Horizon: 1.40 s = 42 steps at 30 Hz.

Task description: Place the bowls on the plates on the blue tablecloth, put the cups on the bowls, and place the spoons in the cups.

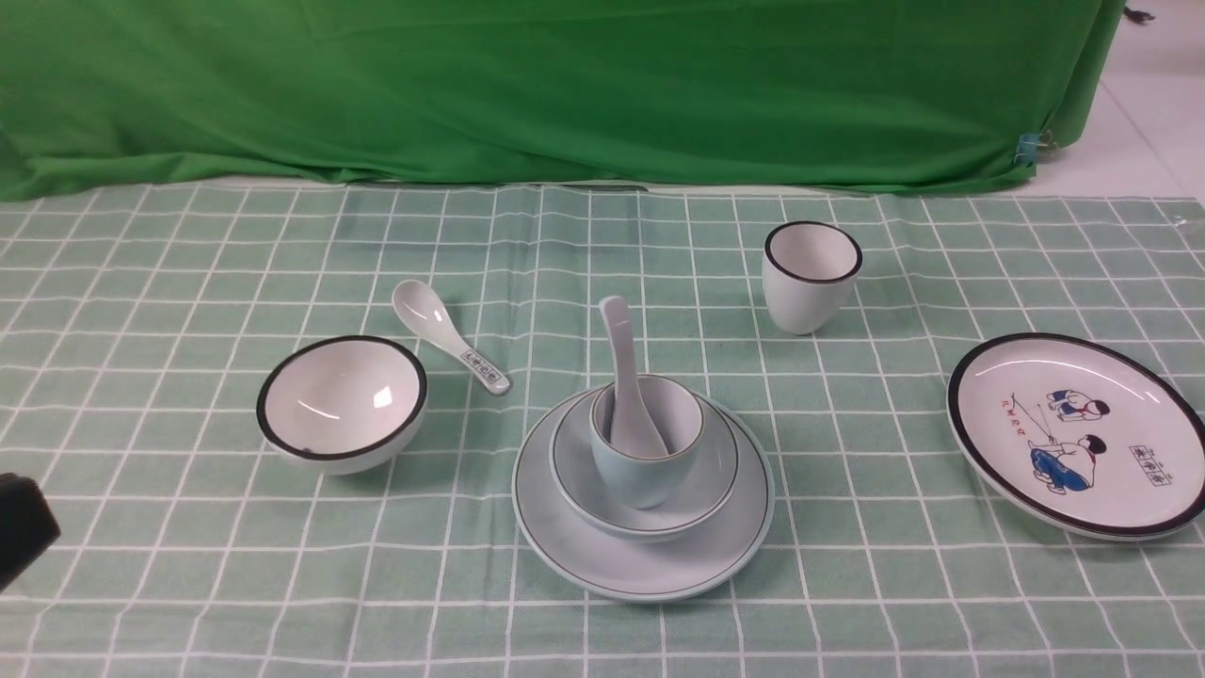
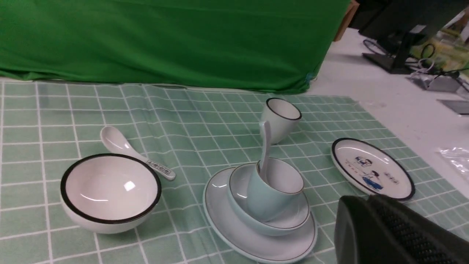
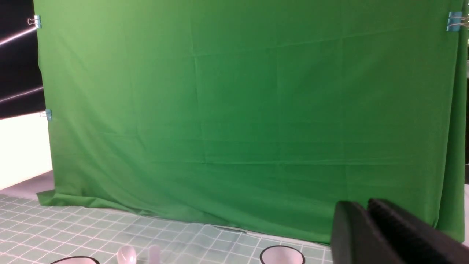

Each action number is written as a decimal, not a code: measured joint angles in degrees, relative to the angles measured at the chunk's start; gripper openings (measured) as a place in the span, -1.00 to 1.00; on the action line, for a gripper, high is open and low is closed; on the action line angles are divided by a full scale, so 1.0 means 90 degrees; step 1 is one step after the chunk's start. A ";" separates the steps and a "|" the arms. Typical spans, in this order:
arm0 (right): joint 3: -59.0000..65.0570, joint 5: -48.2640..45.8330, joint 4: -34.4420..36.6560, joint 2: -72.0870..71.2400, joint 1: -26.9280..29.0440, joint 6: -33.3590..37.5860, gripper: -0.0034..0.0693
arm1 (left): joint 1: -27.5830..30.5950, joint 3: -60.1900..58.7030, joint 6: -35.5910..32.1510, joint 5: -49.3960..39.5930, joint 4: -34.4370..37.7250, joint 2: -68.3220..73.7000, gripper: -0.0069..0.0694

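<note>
On the blue tablecloth (image 1: 169, 282) the pale-blue plate (image 1: 602, 565) carries the pale-blue bowl (image 1: 701, 485), the pale-blue cup (image 1: 645, 476) and, upright in the cup, the plain spoon (image 1: 621, 363). The white bowl (image 1: 341, 400) stands alone to the left, with the marked spoon (image 1: 442, 334) lying behind it. The white cup (image 1: 810, 278) stands at the back right, and the white cartoon plate (image 1: 1012, 377) lies bare at the right. My left gripper (image 2: 368, 200) is shut and empty at the near left (image 1: 21, 537). My right gripper (image 3: 366, 206) hangs high, its fingers close together, holding nothing.
The plain green backdrop cloth (image 1: 565, 85) hangs along the far edge of the table. A monitor stand and cables (image 2: 399, 55) sit on the white table beyond the cloth's right edge.
</note>
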<state>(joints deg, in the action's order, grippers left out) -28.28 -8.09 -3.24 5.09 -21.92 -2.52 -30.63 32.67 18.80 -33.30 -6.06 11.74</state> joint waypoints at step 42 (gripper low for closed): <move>0.0000 0.0000 0.0000 0.0000 0.0000 0.0000 -0.44 | 0.3288 -0.3672 -0.3269 0.2279 0.1520 -0.1296 -0.79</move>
<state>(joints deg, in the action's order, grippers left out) -28.28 -8.09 -3.24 5.09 -21.92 -2.52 -1.04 -0.38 -10.62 -12.79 7.62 0.08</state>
